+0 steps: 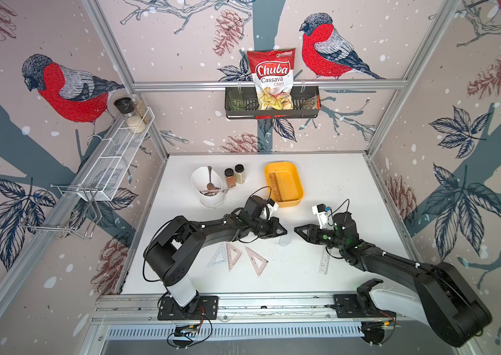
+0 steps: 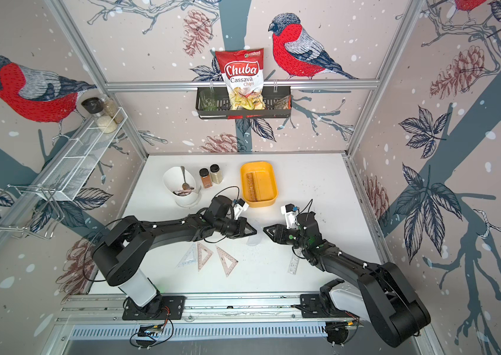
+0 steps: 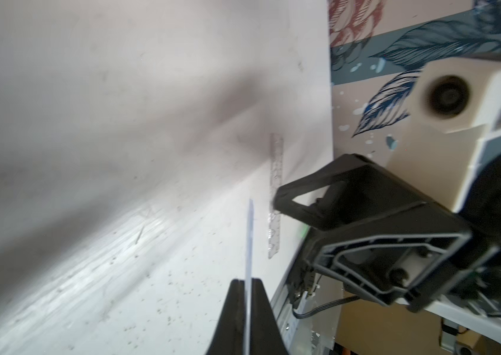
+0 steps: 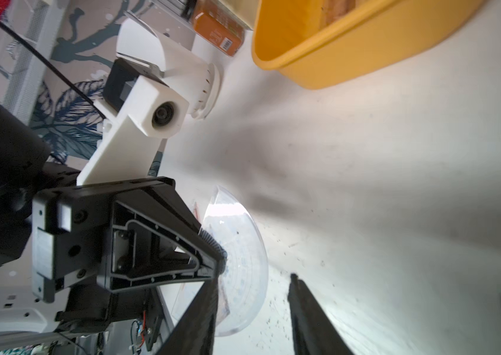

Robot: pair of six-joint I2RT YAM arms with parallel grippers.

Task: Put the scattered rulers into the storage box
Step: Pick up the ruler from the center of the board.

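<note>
My left gripper (image 3: 247, 285) is shut on a clear half-round protractor (image 4: 240, 246), seen edge-on in the left wrist view and held just above the table. In a top view the left gripper (image 1: 284, 230) and the protractor (image 1: 284, 240) are mid-table. My right gripper (image 4: 255, 307) stands open beside the protractor, tip (image 1: 296, 230) facing the left one. The yellow storage box (image 1: 289, 203) sits behind them with a pinkish straight ruler (image 1: 275, 184) inside. Three set squares (image 1: 233, 255) lie near the front. A clear straight ruler (image 1: 324, 262) lies partly under the right arm.
A white bowl with a spoon (image 1: 209, 184) and two spice jars (image 1: 233, 178) stand at the back left of the table. A dark wire basket (image 1: 273, 104) with a chips bag hangs on the back wall. A white mesh shelf (image 1: 113, 159) runs along the left wall.
</note>
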